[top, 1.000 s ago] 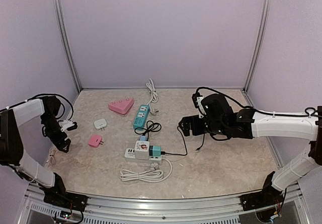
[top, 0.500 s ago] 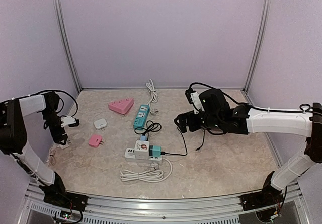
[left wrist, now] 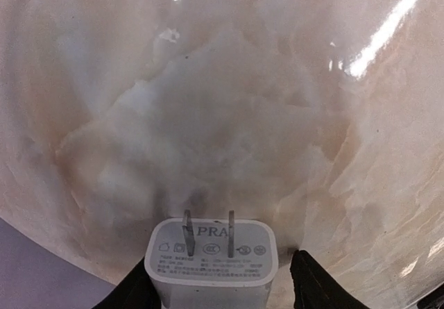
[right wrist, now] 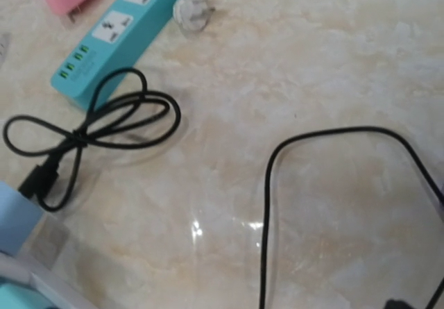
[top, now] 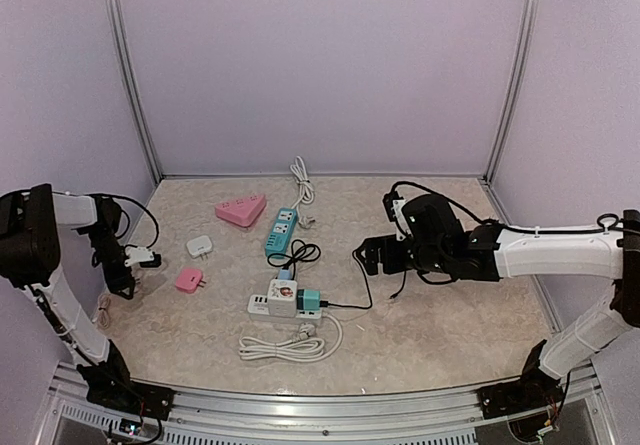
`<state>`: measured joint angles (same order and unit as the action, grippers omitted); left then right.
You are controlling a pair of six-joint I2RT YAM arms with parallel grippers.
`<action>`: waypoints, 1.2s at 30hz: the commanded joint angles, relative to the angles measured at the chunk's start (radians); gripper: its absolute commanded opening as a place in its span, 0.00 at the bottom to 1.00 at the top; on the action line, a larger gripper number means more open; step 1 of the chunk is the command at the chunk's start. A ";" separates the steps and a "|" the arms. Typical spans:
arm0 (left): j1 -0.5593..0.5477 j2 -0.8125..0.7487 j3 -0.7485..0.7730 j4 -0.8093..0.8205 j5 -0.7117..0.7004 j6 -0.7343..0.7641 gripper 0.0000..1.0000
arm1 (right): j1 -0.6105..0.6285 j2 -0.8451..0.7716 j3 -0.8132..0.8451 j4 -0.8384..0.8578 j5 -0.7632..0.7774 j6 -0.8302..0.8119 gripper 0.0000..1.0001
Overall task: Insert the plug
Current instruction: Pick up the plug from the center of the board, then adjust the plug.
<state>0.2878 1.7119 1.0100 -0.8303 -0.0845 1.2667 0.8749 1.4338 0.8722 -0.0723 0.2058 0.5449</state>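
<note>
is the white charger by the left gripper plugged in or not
Not plugged in: the charger sits between the fingers of the left gripper, both prongs bare.

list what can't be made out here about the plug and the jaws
- Left wrist view: the white plug is cut off by the bottom edge; whether the left jaws press it is unclear.
- Top view: the same plug is too small to judge the grip.
- Right wrist view: the right jaws lie outside the frame; the white power strip is cut by the bottom left corner.

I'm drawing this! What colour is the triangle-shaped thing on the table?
Pink. The triangular block shows best in the top external view.
</note>
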 commanded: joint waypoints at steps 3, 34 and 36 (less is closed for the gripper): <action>0.008 -0.004 -0.033 -0.006 0.078 0.020 0.39 | 0.010 -0.020 -0.006 0.019 0.017 0.016 1.00; -0.519 -0.699 0.489 0.123 0.667 -1.425 0.00 | 0.412 0.192 0.455 0.781 0.317 -0.404 0.94; -0.555 -0.730 0.439 0.175 0.672 -1.491 0.00 | 0.441 0.270 0.532 0.793 0.312 -0.427 0.94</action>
<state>-0.2016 1.0431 1.5177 -0.7776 0.5426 -0.0105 1.2724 1.5761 1.3113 0.5678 0.4793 0.1871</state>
